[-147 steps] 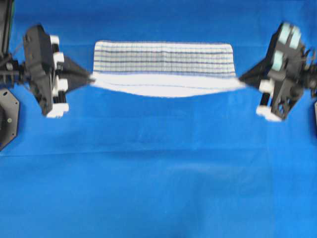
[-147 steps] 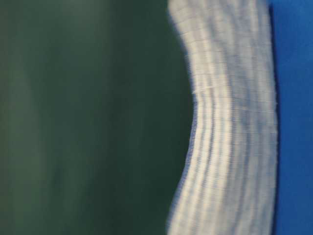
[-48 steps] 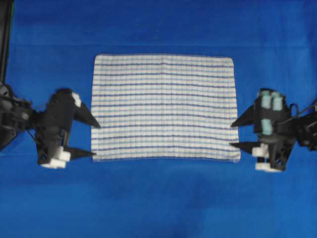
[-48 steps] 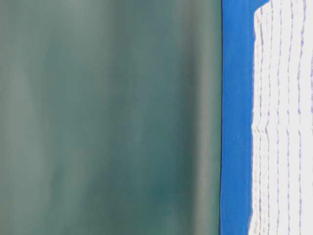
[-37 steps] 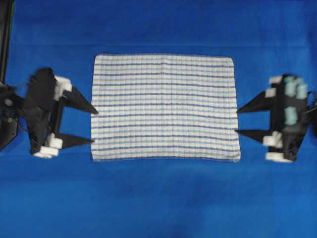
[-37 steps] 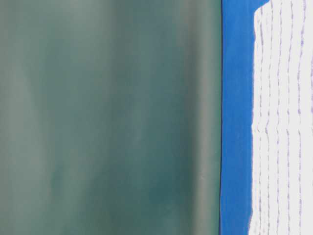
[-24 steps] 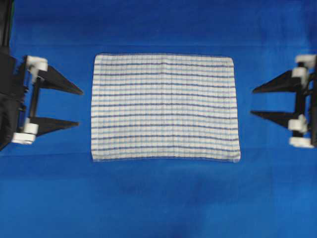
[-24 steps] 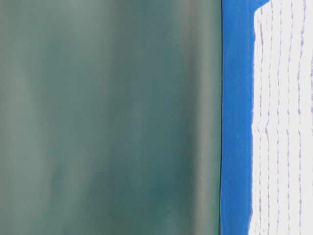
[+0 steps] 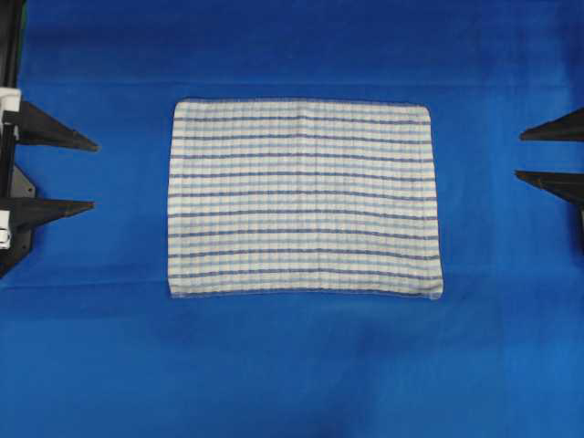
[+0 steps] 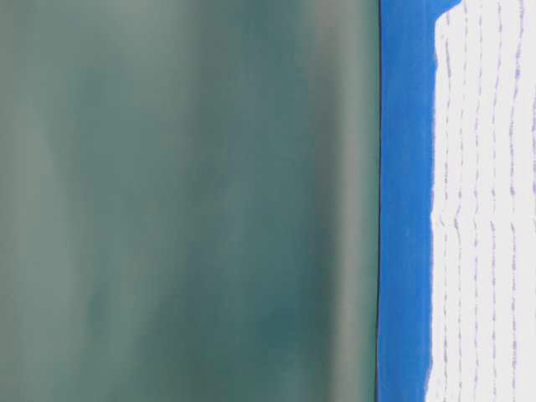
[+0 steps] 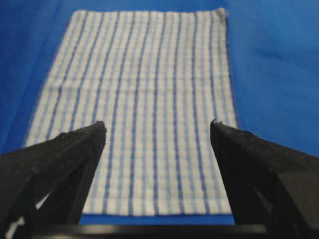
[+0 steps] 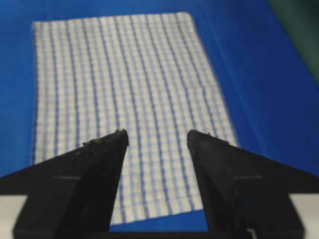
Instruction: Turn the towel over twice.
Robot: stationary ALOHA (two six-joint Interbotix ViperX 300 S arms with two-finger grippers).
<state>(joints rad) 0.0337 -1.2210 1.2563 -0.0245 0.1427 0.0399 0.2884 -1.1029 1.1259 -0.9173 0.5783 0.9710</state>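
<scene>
Towel (image 9: 304, 197) flat on blue table covering (image 9: 292, 365); left hand (image 9: 91, 175) and right hand (image 9: 520, 155) wide open, empty, well apart from it.

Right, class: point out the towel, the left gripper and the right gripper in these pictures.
towel (image 9: 304, 197): overhead view, middle of the striped cloth.
left gripper (image 9: 93, 175): overhead view, gap midway between its two open fingertips.
right gripper (image 9: 518, 155): overhead view, gap midway between its two open fingertips.

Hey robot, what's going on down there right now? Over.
Left gripper open, empty. Right gripper open, empty, both well clear of the cloth. Towel spread flat on the blue table cover. Nothing in the way. Over.
</scene>
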